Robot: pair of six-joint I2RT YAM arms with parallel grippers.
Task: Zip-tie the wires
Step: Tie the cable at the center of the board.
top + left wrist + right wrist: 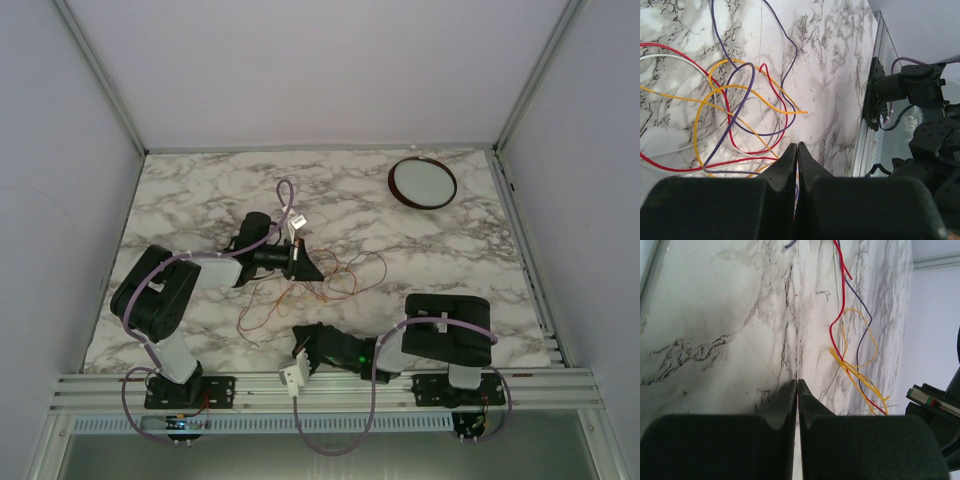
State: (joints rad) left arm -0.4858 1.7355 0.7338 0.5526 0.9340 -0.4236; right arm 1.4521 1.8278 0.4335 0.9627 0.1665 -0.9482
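The wires point(322, 284) lie as a loose tangle of thin red, orange, yellow and purple strands in the middle of the marble table point(200, 190). My left gripper point(303, 265) is held above the table, its tips over the middle of the tangle. In the left wrist view it point(797, 146) is shut, and the wires point(735, 100) loop just ahead of its tips and run under them. Whether a strand is pinched I cannot tell. My right gripper point(300, 334) is near the front edge, below the tangle. Its jaws point(797, 382) are shut over bare marble, with the wires point(856, 367) farther back, toward the middle of the table.
A round white dish with a dark rim point(422, 182) stands at the back right. Lilac arm cables point(284, 205) arch over the left arm. A metal rail point(330, 385) runs along the front edge, and white walls enclose the table.
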